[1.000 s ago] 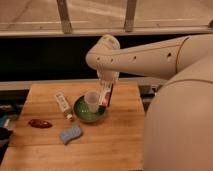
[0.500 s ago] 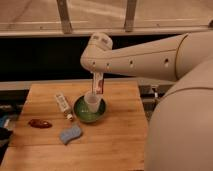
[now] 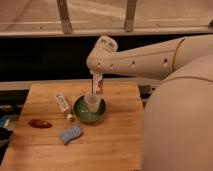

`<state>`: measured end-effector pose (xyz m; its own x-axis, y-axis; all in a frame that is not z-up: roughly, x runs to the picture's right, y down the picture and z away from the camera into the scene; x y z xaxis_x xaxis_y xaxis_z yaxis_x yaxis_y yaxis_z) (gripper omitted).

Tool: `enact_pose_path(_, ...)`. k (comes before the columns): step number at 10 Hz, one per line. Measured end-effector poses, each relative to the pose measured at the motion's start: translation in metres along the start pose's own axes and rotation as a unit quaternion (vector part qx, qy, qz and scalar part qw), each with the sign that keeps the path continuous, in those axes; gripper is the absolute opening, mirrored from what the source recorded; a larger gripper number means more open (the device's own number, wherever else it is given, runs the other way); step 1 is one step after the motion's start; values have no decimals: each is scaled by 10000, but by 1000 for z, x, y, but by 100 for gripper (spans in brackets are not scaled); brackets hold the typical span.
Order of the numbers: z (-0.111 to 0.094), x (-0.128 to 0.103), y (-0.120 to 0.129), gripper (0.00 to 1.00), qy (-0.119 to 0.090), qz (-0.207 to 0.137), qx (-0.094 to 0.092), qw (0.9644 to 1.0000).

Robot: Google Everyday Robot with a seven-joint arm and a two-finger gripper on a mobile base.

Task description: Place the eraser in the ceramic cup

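The eraser (image 3: 98,84) is a white block with a red and dark band. It hangs upright from my gripper (image 3: 97,76), which is shut on its top end. Its lower end is just above the rim of the ceramic cup (image 3: 92,102), slightly toward the back right. The pale cup stands upright inside the round green bowl (image 3: 80,114) on the wooden table (image 3: 115,140). My arm reaches in from the right.
A white tube with a printed label (image 3: 62,105) lies left of the bowl. A wavy light-blue sponge (image 3: 70,134) lies in front of the bowl. A dark red object (image 3: 40,123) lies near the table's left edge. My large white arm body fills the right side.
My gripper has carried the eraser up and to the left, from beside the cup's right side to just above its rim. The cup and bowl have not moved.
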<state>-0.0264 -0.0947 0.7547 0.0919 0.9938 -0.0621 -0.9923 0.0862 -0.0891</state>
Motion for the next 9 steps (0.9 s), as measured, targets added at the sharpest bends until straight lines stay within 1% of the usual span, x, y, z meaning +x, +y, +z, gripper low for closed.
enact_pose_path(3,19,8,3,15,136,24,-219,9997)
enact_pose_path(5,27,13,6,15,210,54,-355,9991)
enact_pose_path(8,41,22,14,15,298,74,-523,9982)
enact_pose_path(9,44,24,15,15,306,70,-551,9980)
